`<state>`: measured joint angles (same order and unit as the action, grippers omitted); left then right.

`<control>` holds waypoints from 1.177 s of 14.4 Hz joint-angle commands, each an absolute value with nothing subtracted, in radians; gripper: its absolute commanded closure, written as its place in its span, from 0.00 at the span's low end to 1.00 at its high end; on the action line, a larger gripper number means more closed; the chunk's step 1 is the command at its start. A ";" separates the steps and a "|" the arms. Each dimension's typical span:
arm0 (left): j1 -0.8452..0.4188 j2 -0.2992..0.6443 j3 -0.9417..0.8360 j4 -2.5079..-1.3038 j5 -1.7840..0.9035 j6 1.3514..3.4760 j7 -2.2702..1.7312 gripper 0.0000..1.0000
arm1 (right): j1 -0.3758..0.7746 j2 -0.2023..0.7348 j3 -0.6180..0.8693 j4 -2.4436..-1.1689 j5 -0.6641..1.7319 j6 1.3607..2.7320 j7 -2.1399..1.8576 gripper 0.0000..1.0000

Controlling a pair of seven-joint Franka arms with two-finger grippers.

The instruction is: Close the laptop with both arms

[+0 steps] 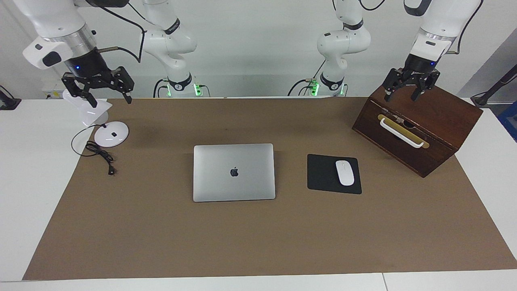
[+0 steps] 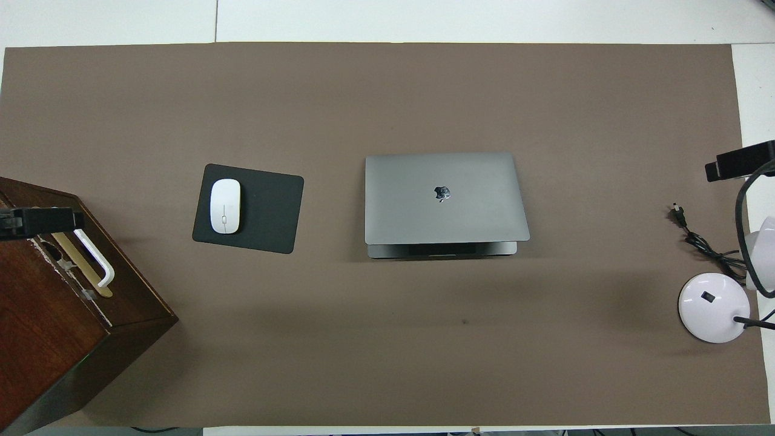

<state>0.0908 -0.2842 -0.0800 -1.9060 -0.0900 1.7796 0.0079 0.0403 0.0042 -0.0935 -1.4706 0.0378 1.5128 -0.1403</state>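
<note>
Laptop [image 1: 234, 172] partly open mid-mat — both claws raised, well apart.

Laptop [image 2: 445, 197] lid hides keys and screen; only a base strip shows. Overhead: box [image 2: 54, 327] cut off at frame edge, lamp [image 2: 714, 300] head too. Only the tips of each tool [image 2: 39, 221] show.

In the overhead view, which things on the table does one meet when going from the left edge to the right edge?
Wooden box → black mouse pad with white mouse on it → laptop → black cable → white lamp base.
</note>
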 commanded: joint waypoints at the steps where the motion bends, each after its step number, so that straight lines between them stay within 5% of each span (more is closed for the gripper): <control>1: 0.103 -0.177 -0.089 -1.729 -0.058 1.648 -0.012 0.00 | 0.048 -0.014 -0.106 -1.496 0.020 1.517 -0.150 0.00; 5: 0.101 -0.117 -0.089 -1.614 -0.051 1.542 -0.011 0.00 | 0.048 -0.012 -0.106 -1.500 0.020 1.537 -0.143 0.00; 17: 0.089 -0.130 -0.091 -1.756 -0.044 1.634 -0.009 0.00 | 0.031 -0.015 -0.112 -1.522 -0.003 1.537 -0.144 0.00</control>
<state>0.0938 -0.1146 -0.0882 -1.7390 -0.0669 1.6101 0.0016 0.0354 0.0042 -0.1093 -1.4946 0.0147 1.5152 -0.1403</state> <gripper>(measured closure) 0.000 0.000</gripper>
